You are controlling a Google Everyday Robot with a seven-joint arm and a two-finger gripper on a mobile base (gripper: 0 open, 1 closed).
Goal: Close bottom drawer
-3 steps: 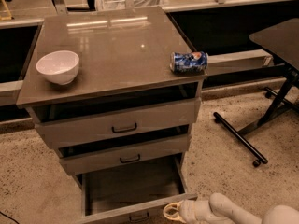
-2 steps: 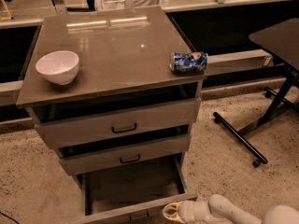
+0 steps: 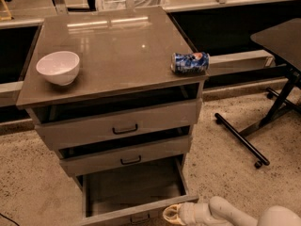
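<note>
Cabinet (image 3: 113,121) mid-frame, three drawers, all ajar. Bottom drawer (image 3: 136,187) at cabinet foot, pulled far out. Gripper (image 3: 171,214) low right of cabinet, at drawer's front corner; clenched or released, cannot tell. Bowl (image 3: 58,67) left on cabinet worktop (image 3: 117,46). Can (image 3: 190,62) lying at worktop's right edge.

On the cabinet's surface (image 3: 117,46) a bowl (image 3: 58,68) sits at the left and a can (image 3: 190,62) lies at the right edge. Below are three drawers, with the bottom drawer (image 3: 134,189) pulled out farthest forward. The end effector (image 3: 170,214) is low in front, just beside the right end of that drawer's front panel. A table (image 3: 282,36) stands to the right.
</note>
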